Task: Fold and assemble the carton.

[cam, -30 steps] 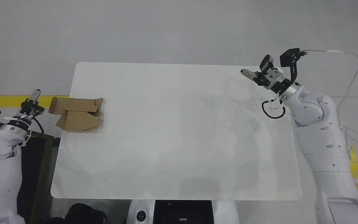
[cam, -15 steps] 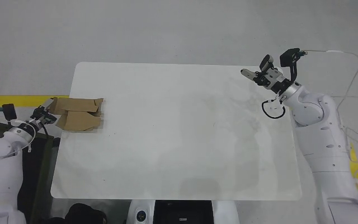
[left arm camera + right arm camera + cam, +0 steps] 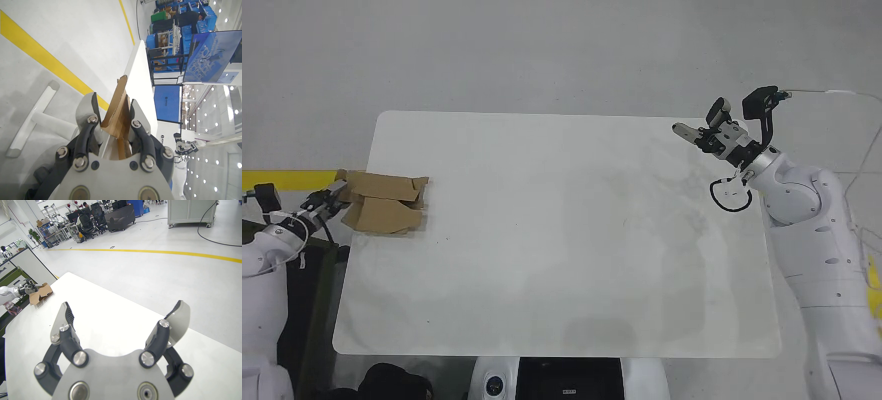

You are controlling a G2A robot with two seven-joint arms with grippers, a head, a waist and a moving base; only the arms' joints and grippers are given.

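Carton (image 3: 382,200): from the top view there is one, brown cardboard, partly opened up with bent flaps. It lies at the left edge of the white table (image 3: 562,300), near the far left corner, and one end sticks out past the edge. The left gripper (image 3: 330,203) is at that end. The right gripper (image 3: 699,117) hangs over the far right corner, spread wide, holding nothing.

From the left wrist view, the left gripper (image 3: 113,97) has its two fingers a little apart, with a wavy-edged flap of the carton (image 3: 117,106) between them.

From the right wrist view, the right gripper (image 3: 122,302) is wide apart above the smooth table (image 3: 113,313). The carton (image 3: 42,292) lies well apart at the other side.
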